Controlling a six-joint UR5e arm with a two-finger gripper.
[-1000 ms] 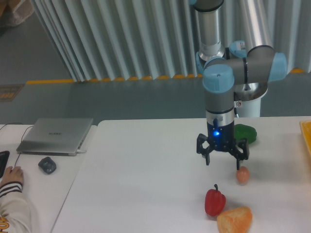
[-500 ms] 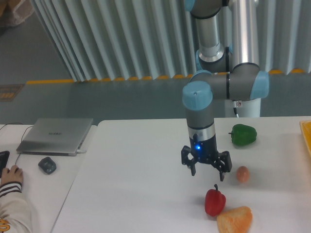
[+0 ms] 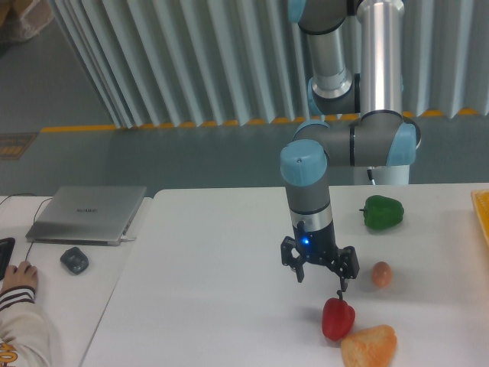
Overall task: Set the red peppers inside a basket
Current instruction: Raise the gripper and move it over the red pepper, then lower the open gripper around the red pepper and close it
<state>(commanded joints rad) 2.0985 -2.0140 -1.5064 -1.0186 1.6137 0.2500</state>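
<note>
Fixed camera view of the white table [image 3: 214,260] with the UR5e arm [image 3: 359,145] bent over it. The gripper [image 3: 320,274] points straight down above the tabletop, its two fingers spread wide with nothing between them. A blue light glows on the gripper body.

The red pepper [image 3: 338,319] lies on its side on the table, just below and slightly to the right of the gripper as seen here. Its dark stem points toward the right finger [image 3: 343,274], and the tip of that finger appears to sit at or just above the stem; whether they touch cannot be told. The body of the pepper lies outside the gap between the fingers, nearer the camera.

A lumpy orange bread-like piece [image 3: 370,345] lies against the lower right side of the red pepper, at the bottom edge of the view. A small round tan-orange object [image 3: 381,274] rests on the table to the right of the gripper, apart from it. A green bell pepper [image 3: 383,212] sits farther back on the right.

The basket [image 3: 483,210] shows only as a narrow yellow-orange sliver at the right edge of the view, well apart from the red pepper; its contents cannot be seen.

On the adjoining table at left lie a closed grey laptop [image 3: 88,213] and a dark computer mouse [image 3: 74,260]. A person's hand [image 3: 17,274] in a light sleeve rests at the lower left corner.
</note>
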